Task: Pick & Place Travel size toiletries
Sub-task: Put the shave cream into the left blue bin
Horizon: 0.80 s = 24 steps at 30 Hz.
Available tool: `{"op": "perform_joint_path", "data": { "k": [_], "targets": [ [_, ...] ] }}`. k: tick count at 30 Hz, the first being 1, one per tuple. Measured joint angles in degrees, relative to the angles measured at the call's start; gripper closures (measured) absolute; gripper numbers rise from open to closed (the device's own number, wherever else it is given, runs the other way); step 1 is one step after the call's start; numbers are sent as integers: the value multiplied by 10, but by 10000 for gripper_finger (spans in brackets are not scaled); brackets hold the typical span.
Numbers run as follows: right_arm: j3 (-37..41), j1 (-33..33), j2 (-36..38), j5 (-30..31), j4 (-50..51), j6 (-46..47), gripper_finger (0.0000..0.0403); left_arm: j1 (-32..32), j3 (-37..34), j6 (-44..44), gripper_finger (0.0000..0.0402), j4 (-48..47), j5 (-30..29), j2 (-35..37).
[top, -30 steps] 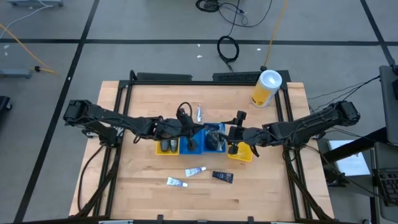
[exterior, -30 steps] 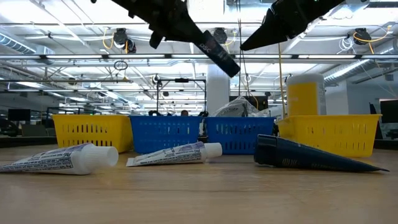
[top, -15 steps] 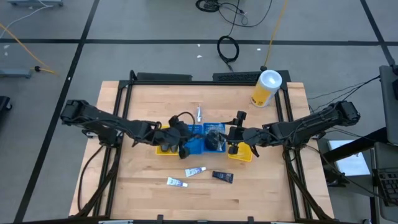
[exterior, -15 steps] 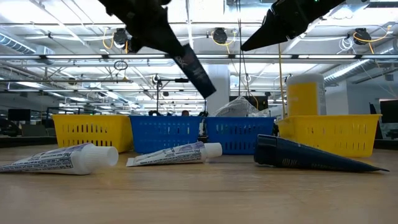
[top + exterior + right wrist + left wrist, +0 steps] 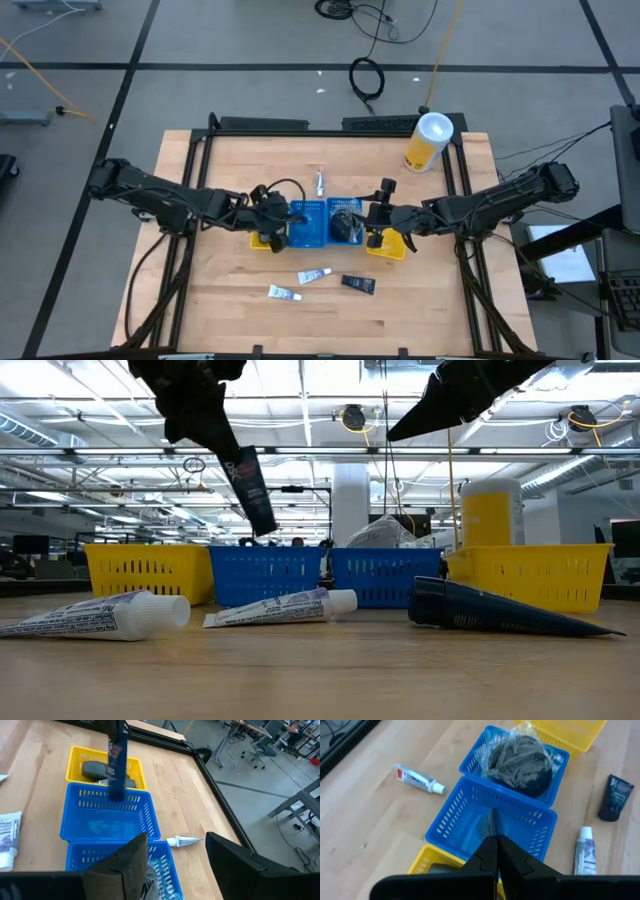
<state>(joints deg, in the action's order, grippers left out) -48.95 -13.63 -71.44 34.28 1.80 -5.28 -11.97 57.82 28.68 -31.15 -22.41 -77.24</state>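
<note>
My left gripper is shut on a dark navy tube that hangs above the row of bins, over the left blue bin next to the left yellow bin. My right gripper stands open and holds nothing, above the right blue bin, which contains a wrapped grey-black bundle. Dark items lie in the left yellow bin. On the wood lie two white tubes and another dark tube. My left gripper pinches the dark tube's upper end between its two shut fingers, coming at it slanting down from the table's left. The tube hangs clear below the fingers, steeply tilted, with its lower end above the left blue bin's rim.
A tall yellow canister with a white lid stands at the far right. A small white tube lies beyond the bins. A right yellow bin ends the row. Black rails frame the table.
My left gripper has carried the dark tube toward the table's left, from above the middle of the blue bins to the left blue bin beside the yellow one. It has tipped downward, so the tube now hangs much steeper.
</note>
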Motion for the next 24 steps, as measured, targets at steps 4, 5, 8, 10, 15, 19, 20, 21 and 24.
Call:
{"op": "perform_joint_path", "data": {
  "k": [4, 5, 8, 10, 15, 19, 20, 21, 24],
  "targets": [
    [0, 0, 0, 0, 1, 1, 211, 0, 0, 6, 401, -5, 9, -4],
    [0, 0, 0, 0, 1, 1, 212, 0, 0, 6, 401, -3, 13, -4],
    [0, 0, 0, 0, 1, 1, 214, 3, 0, 6, 401, -3, 21, -4],
    [0, 0, 0, 0, 1, 1, 215, 7, 0, 6, 401, -3, 25, -4],
    [0, 0, 0, -6, -1, 1, 216, 17, 0, 8, 401, 3, 30, -11],
    [0, 0, 0, -45, -5, 1, 220, 31, 0, 7, 401, 17, 52, -39],
    [0, 0, 0, -45, -4, 1, 221, 34, 0, 7, 401, 18, 55, -47],
    [0, -1, 0, -45, -4, 1, 222, 37, 0, 9, 401, 15, 57, -53],
    [0, -6, 0, -45, -3, 1, 223, 47, 0, 11, 402, 15, 56, -61]
  ]
}}
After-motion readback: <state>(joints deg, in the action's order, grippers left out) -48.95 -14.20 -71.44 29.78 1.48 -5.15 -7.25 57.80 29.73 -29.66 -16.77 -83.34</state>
